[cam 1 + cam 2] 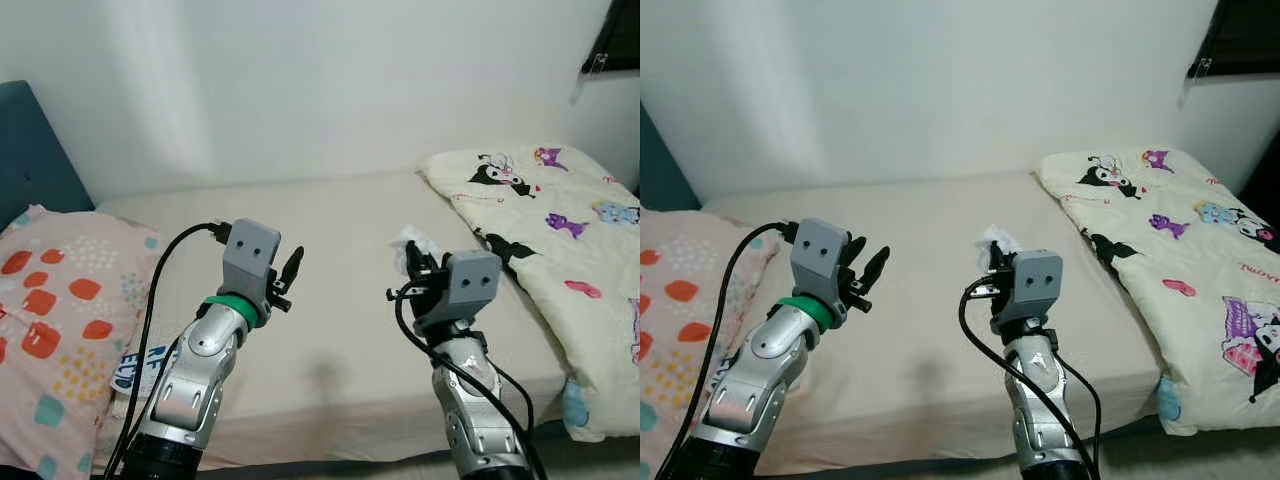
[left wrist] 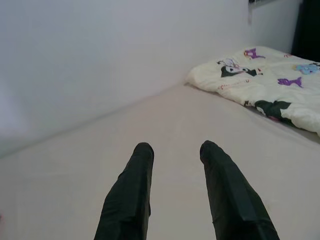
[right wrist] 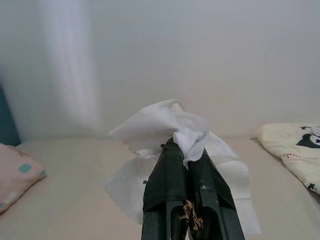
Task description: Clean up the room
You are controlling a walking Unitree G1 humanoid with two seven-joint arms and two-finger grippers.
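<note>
Step in hand, by the look of it: trash pickup off the bed [image 1: 340,330]. Right gripper [image 3: 186,150] was clamped on a crumpled white tissue [image 3: 165,125], fingers pressed together with the paper bunched at the tips and fanning out beyond them. In the head views the tissue sat at the gripper's tip, held up over the middle of the mattress, nearer the front edge than the wall side; no trailing part touched the sheet. Right forearm rose from below the front edge, wrist bent forward, fingers aimed toward the wall [image 1: 300,80]. Left gripper [image 2: 175,150] was raised to about the same height over the mattress, toward the pillow end, fingers apart and holding nothing, pointed across the bed toward the folded cartoon-print quilt [image 1: 560,250] at the far right end. Spotted pillow [image 1: 60,320] lay at the left end against the blue headboard [image 1: 35,150]. Judgement: grasp looked done, disposal not yet. Next move calls for keeping the pinch firm, since the paper is light and held only by a bunched fold, staying clear of the sheet, then turning away to find a bin; none was visible in these views. Left arm free to help or stay out of the way.
</note>
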